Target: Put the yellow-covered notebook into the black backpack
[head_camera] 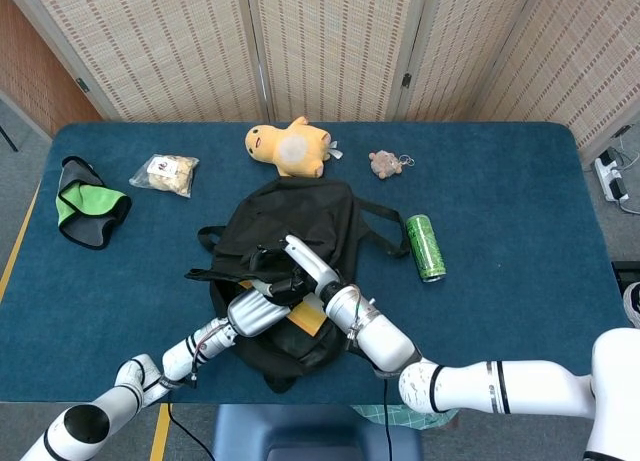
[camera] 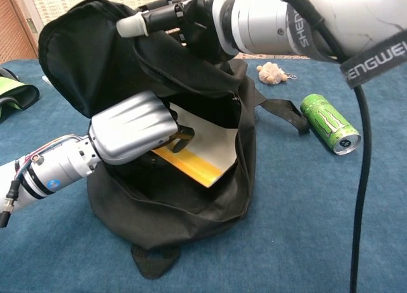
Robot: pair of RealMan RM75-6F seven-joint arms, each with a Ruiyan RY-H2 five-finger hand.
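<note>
The black backpack (head_camera: pixel 290 221) (camera: pixel 82 58) lies at the table's middle with its mouth toward me. My right hand (head_camera: pixel 298 266) (camera: pixel 191 16) grips the upper flap and lifts it. The yellow-covered notebook (head_camera: pixel 308 316) (camera: pixel 200 150) lies tilted inside the opening, a white page and a yellow edge showing. My left hand (head_camera: pixel 258 309) (camera: pixel 137 128) reaches into the opening and presses on the notebook's near end, its curled fingers resting on top of it.
A green can (head_camera: pixel 425 247) (camera: pixel 329 122) lies right of the backpack. A yellow plush toy (head_camera: pixel 290 146), a small keychain toy (head_camera: pixel 384 162) (camera: pixel 272 72) and a snack bag (head_camera: pixel 166 173) sit at the back. A green-and-black pouch (head_camera: pixel 88 207) lies far left.
</note>
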